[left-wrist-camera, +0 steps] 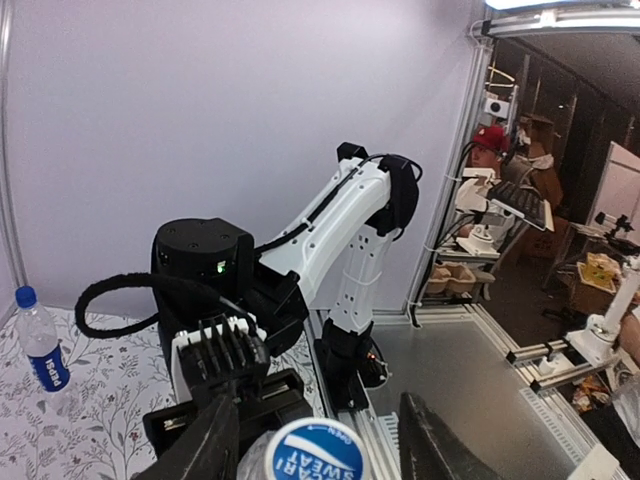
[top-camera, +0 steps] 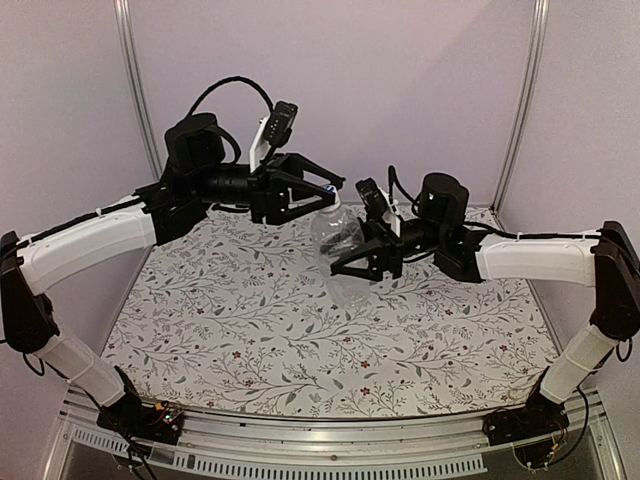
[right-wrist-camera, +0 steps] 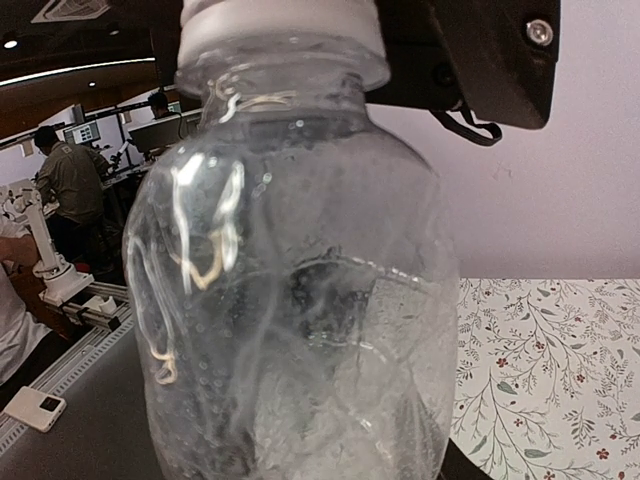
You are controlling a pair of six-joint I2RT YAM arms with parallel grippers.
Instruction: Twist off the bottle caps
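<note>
My right gripper is shut on the plain clear bottle and holds it upright above the table. The bottle fills the right wrist view and hides my fingers there. Its blue cap with white lettering shows in the left wrist view. My left gripper is open. Its two fingers stand on either side of the cap, with a gap on the right side. The slimmer bottle with the dark blue label stands on the table towards the back, its blue cap on.
The floral table cover lies under both arms. Pale walls with metal posts close the back and sides. The left gripper's dark body hangs over the bottle's top in the right wrist view. People and desks lie beyond the table.
</note>
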